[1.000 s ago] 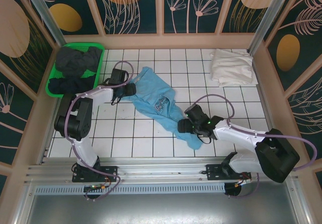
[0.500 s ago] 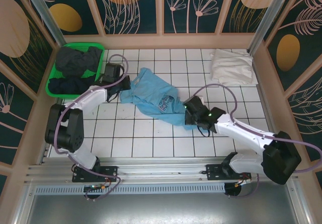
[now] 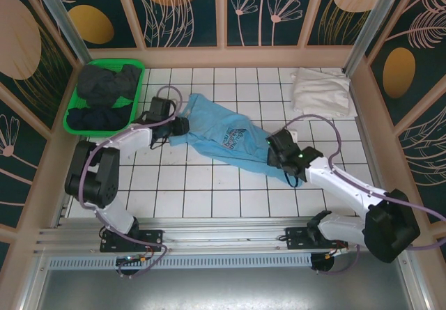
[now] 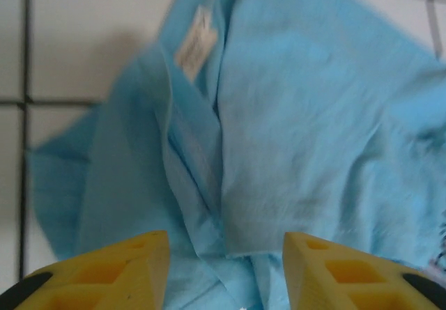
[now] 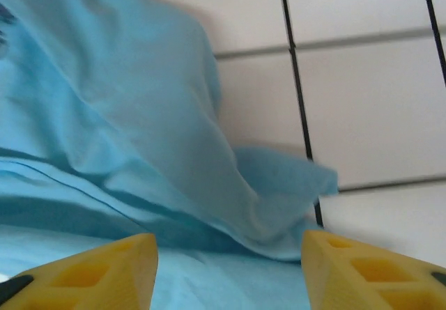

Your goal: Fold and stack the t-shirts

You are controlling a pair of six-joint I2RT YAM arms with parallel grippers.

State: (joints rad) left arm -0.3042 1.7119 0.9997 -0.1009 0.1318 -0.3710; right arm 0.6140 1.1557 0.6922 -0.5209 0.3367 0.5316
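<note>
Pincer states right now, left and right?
Left pincer: open, over the blue t-shirt.
Right pincer: open, over the same shirt.

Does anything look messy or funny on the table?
Yes. The blue shirt lies crumpled and slanted across the middle tiles, not folded, unlike the tidier white shirt in the far right corner. Dark shirts sit heaped in the green basket.

Left arm (image 3: 132,137), right arm (image 3: 341,184) angled inward; left fingers (image 4: 129,272), right fingers (image 5: 104,268) apart.
</note>
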